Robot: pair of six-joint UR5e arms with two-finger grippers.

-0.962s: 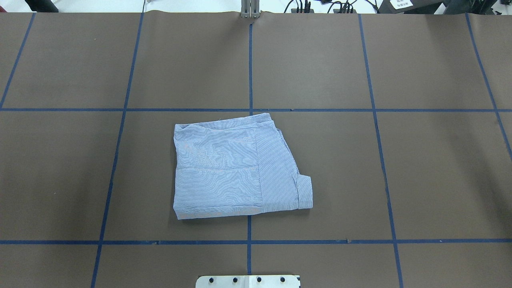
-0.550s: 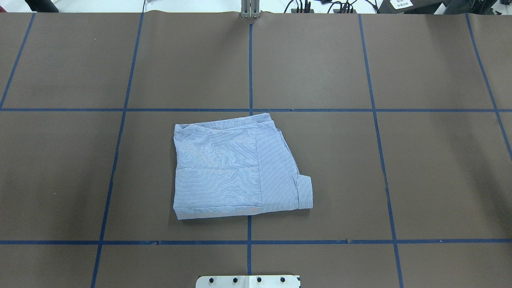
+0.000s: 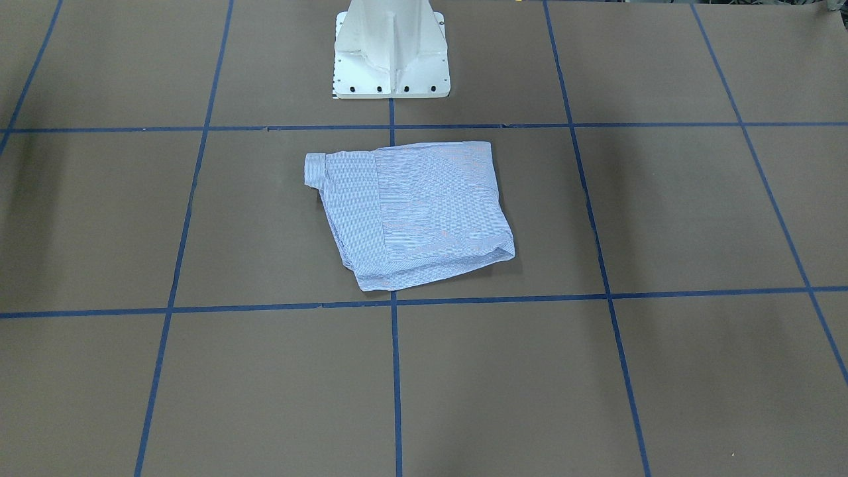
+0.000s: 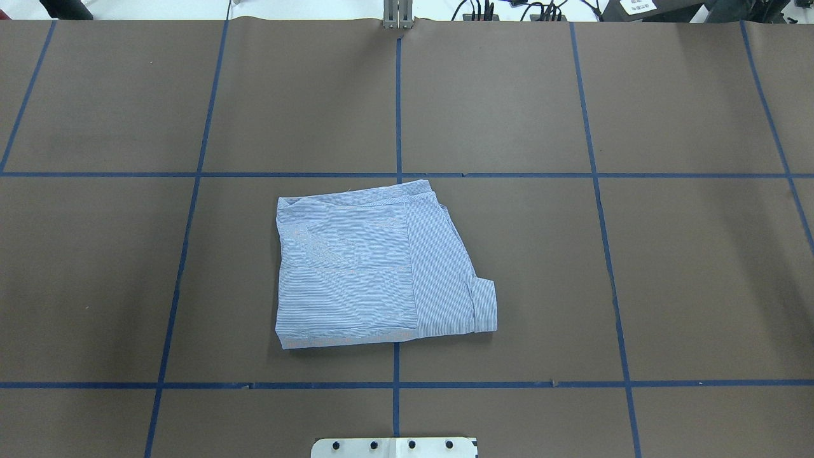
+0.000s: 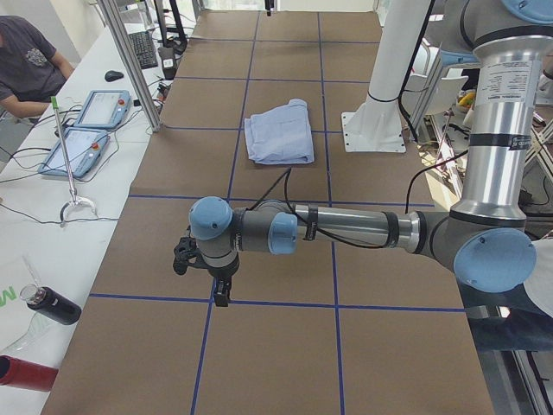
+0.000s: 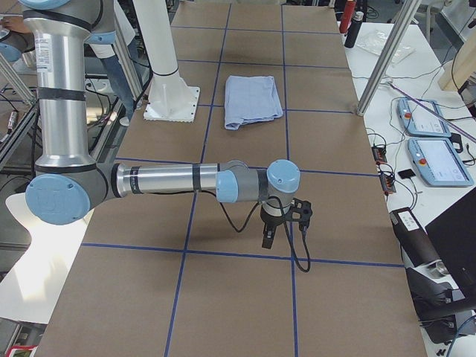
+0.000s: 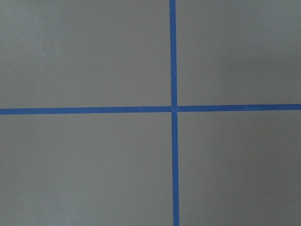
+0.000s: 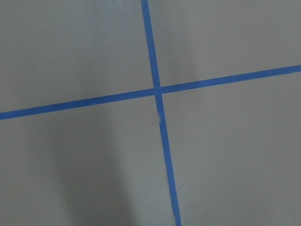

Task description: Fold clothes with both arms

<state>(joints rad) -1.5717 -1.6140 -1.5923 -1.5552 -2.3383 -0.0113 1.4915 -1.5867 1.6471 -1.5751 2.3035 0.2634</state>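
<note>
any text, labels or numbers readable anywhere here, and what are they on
Nothing can be read.
Left-arm sticker: print too small.
Right-arm sticker: print too small.
White label, top right of the overhead view: blurred.
Shirt: no print visible.

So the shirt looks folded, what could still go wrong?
The striped shirt is folded, but its sleeve cuff pokes out at one corner and the layers at its edge away from the robot don't line up, so it might slip open if moved. Grabbing that cuff could drag the whole stack across the brown table cover.
</note>
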